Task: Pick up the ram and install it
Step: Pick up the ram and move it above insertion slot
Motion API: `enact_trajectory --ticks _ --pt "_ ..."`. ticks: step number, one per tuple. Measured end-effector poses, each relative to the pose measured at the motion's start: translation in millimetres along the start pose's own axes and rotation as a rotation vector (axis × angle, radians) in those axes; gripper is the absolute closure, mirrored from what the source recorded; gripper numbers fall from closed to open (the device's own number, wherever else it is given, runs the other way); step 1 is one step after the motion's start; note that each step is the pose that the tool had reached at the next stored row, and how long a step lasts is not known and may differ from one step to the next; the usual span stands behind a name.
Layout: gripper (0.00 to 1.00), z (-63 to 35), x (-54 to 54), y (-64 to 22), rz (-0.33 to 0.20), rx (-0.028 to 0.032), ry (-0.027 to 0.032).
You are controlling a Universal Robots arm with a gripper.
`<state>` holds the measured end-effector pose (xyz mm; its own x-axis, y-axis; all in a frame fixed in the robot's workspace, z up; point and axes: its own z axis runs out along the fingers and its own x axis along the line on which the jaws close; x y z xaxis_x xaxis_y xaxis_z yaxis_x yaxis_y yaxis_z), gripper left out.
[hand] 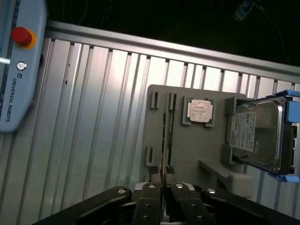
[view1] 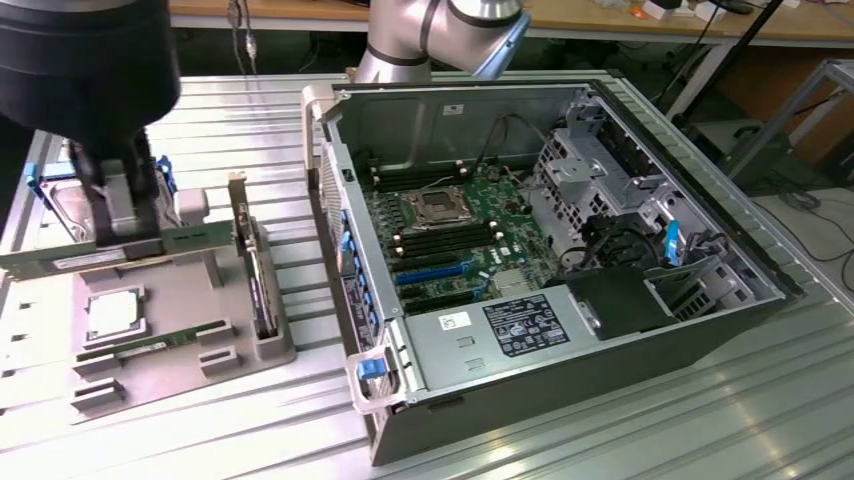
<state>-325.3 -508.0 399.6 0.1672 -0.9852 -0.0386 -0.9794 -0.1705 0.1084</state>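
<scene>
My gripper [view1: 127, 238] hangs over the grey parts tray [view1: 200, 330] at the exterior view's left, shut on the ram [view1: 187, 240], a long thin green stick held level well above the tray. In the wrist view the fingers [hand: 151, 180] pinch that ram [hand: 164, 136], seen edge-on, over the tray [hand: 192, 154]. A second, similar stick [view1: 140, 347] lies in a tray slot. The open computer case [view1: 400, 120] stands at the exterior view's right, with dark memory slots [view1: 447, 243] next to the CPU socket [view1: 437, 207].
On the tray are an upright expansion card [view1: 250, 260], a loose CPU [hand: 200, 111] and a silver hard drive [hand: 258, 136] in blue rails. A teach pendant [hand: 18, 61] lies on the ribbed metal table [hand: 103, 122]. Drive cages and cables fill the case's far side.
</scene>
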Motion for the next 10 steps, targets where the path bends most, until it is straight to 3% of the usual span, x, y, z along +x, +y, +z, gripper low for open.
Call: enact_trajectory --ticks 10 --pt "0.86 -0.6 -7.0 -57.4 0.0 0.0 0.0001"
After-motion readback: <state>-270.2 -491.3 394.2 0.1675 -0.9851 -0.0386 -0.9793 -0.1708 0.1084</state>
